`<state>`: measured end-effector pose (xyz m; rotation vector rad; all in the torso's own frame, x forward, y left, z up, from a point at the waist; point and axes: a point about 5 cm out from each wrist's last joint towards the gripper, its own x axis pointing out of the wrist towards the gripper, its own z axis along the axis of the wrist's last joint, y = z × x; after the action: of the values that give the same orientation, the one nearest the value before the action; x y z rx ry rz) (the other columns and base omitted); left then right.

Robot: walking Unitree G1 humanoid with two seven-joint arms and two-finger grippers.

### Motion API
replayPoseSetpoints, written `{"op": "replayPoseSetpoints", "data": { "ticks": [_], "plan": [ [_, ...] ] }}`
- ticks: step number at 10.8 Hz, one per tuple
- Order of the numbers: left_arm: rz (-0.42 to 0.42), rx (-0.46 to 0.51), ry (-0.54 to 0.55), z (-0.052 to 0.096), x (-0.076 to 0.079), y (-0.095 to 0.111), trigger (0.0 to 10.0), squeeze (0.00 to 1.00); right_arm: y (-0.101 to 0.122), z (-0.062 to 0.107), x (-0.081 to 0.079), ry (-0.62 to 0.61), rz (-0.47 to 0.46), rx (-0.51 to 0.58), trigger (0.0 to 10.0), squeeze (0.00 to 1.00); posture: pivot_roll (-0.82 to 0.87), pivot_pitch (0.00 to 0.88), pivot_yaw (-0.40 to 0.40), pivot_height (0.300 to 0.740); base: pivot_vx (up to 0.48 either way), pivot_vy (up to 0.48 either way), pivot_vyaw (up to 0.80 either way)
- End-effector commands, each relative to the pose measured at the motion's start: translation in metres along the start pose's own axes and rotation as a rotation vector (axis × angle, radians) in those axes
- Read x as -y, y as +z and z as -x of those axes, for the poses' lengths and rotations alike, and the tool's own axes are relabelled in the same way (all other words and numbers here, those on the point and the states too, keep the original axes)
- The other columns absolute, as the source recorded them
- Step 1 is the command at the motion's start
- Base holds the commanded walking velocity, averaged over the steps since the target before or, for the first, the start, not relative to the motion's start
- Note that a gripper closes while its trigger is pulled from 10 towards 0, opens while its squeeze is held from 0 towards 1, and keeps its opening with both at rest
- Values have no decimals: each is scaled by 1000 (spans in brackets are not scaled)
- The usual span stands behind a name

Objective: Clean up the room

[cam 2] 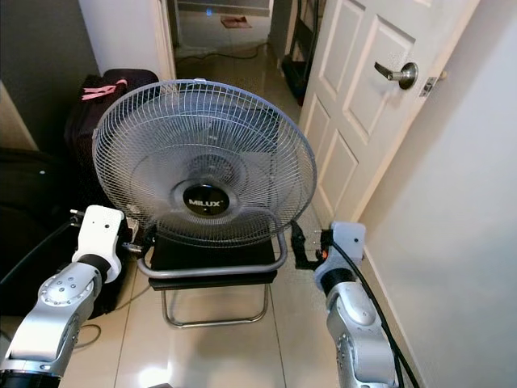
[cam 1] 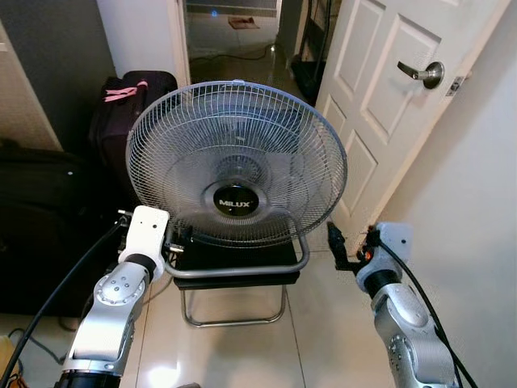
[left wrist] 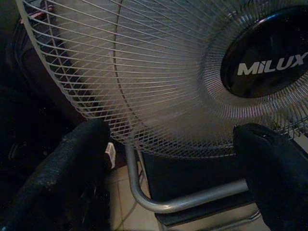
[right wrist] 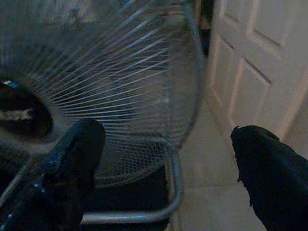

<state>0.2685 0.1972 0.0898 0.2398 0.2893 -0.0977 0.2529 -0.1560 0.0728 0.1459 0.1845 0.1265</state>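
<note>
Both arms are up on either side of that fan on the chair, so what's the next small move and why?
Probably bring both grippers inward to the fan: the left gripper and right gripper flank its lower rim with open fingers, not yet gripping it, and the fan sits on the chair.

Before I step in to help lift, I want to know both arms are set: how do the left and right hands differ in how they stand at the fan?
The left hand sits tucked under the fan grille's lower left edge, close to the grey tube frame. The right hand stands off the grille's lower right edge, with bare floor and the white door behind it. Both are open, at about the same height, and holding nothing.
</note>
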Motion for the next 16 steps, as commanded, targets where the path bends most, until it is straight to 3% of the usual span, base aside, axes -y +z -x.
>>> {"op": "replayPoseSetpoints", "data": {
  "ticks": [1,2,4,8,9,10,12,13,14,16],
  "plan": [
    [-4,3,11,3,-2,2,10000,0,5,2,-5,45,-1,27,10000,1000,-36,0,-53,740,0,0,800],
    [-3,9,16,5,-3,4,10000,0,7,4,-12,97,32,49,10000,1000,-38,0,-49,740,0,0,800],
    [19,24,22,10,-4,6,10000,0,5,7,-22,163,-18,45,10000,1000,-44,0,-45,740,0,0,788],
    [39,56,14,14,1,14,10000,0,1,11,-12,74,-8,37,10000,1000,-45,0,-38,740,0,0,791],
    [55,115,74,13,-1,18,10000,439,0,11,-8,50,-2,36,10000,1000,-49,0,-36,740,0,0,794],
    [63,81,100,11,0,16,10000,502,0,10,-3,-1,-25,39,10000,1000,-55,0,-29,740,0,0,794],
    [64,86,114,11,1,18,10000,482,2,9,0,-25,-49,45,10000,1000,-51,0,-27,740,0,0,794],
    [48,14,78,9,2,17,10000,0,1,9,1,-30,-46,44,10000,1000,-52,0,-25,740,0,0,794],
    [68,17,-62,14,12,17,10000,0,0,11,3,-50,-51,44,10000,1000,-58,0,-23,740,0,0,794],
    [78,-20,-36,14,12,14,10000,0,1,11,3,-54,-50,47,10000,1000,-67,0,-15,740,0,0,794]
  ]
}}
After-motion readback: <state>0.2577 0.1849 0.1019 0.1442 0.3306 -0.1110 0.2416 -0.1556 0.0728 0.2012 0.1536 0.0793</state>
